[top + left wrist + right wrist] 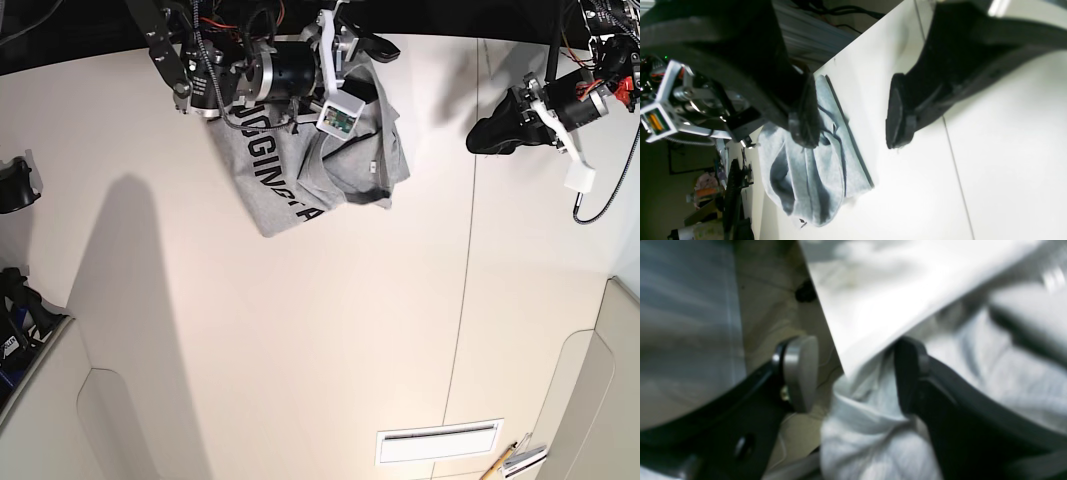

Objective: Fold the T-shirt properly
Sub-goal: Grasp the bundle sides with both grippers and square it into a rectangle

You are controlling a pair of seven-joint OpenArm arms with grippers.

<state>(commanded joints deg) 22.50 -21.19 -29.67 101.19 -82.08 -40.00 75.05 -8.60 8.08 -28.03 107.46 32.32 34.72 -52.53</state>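
The heather-grey T-shirt (310, 170) lies crumpled at the table's far edge, with black lettering showing on one flap. In the left wrist view the T-shirt (806, 173) is a bunched heap with a dark-edged hem. My left gripper (850, 130) is open and empty above the bare table beside the shirt; in the base view it (482, 135) hovers to the right of it. My right gripper (853, 376) is open at the table's edge, with grey cloth (867, 426) between the fingers and against the black finger (910, 373). This view is blurred. In the base view it (360, 48) sits over the shirt's far end.
The white table (300, 350) has a seam (468, 260) running front to back. A vent slot (437, 441) and a pencil (500, 463) lie at the front right. Dark gear (15, 185) sits at the left edge.
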